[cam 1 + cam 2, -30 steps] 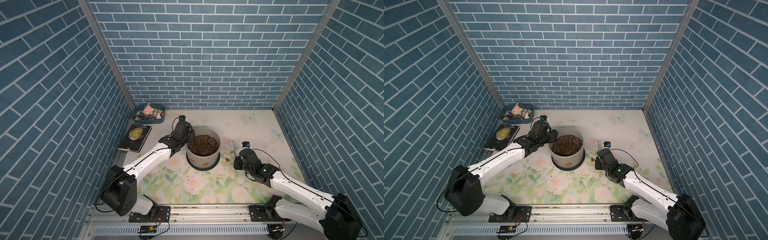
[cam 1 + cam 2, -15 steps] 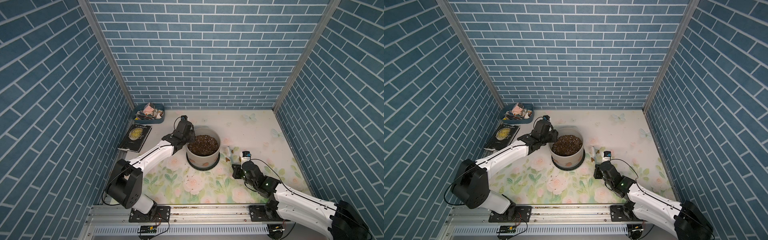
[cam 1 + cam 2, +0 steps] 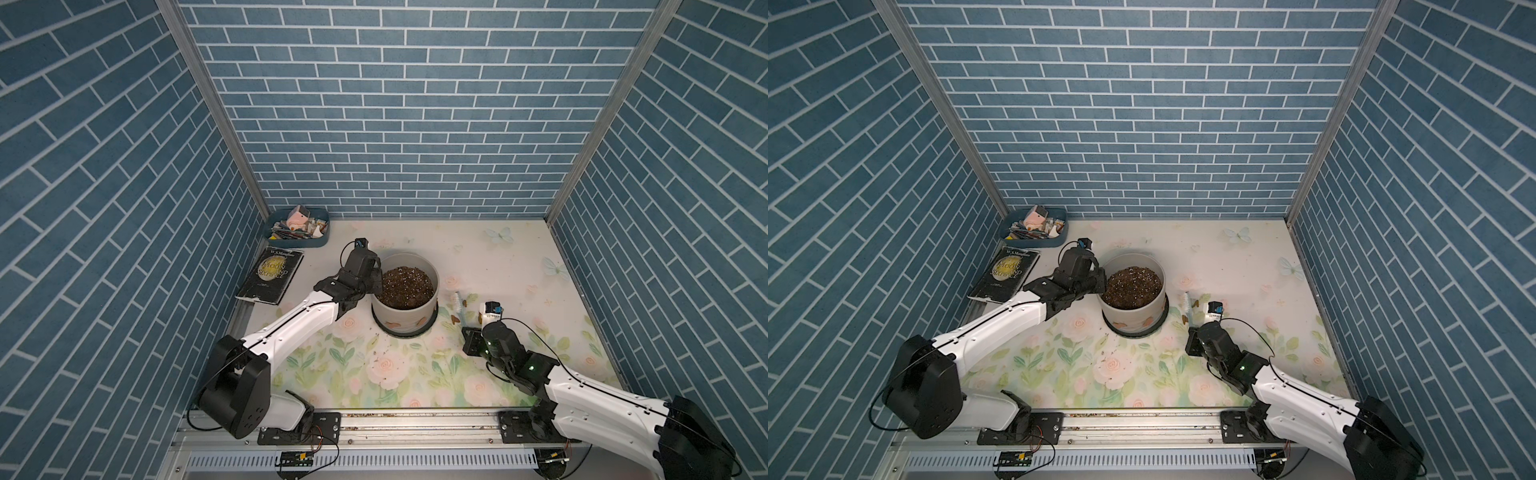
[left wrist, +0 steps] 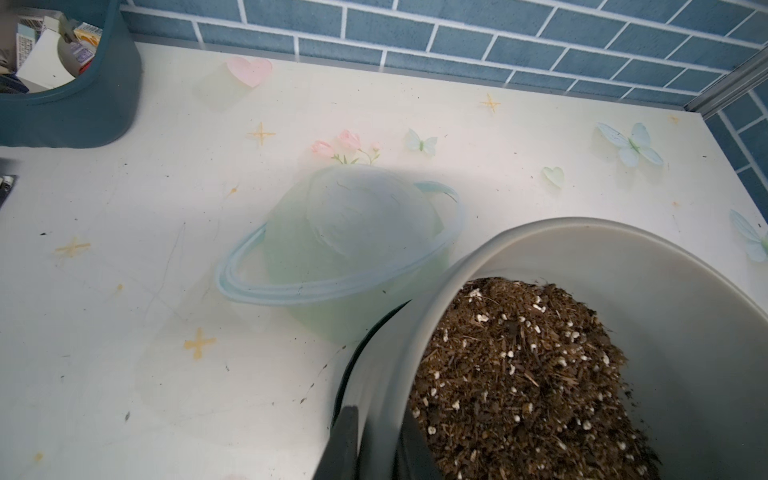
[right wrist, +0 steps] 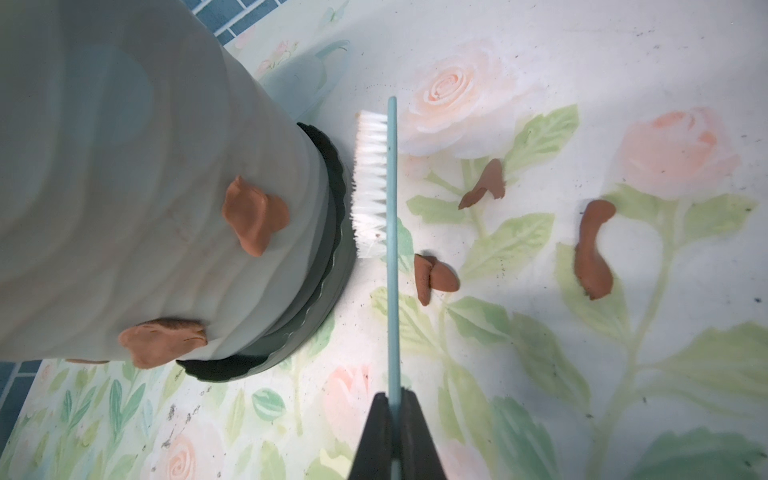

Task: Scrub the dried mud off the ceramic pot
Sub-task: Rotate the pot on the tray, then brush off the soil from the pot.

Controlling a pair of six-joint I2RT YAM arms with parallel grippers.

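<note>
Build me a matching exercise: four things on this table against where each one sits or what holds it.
1 ceramic pot
2 brush
3 book
4 blue tray

A gripped by the right hand
B rim pinched by the left hand
C lying flat, cover up, by the left wall
D far left corner, holding small items

Pairs: 1-B, 2-A, 3-C, 4-D

Both top views high, looking down, wrist views close, sharing ceramic pot
</note>
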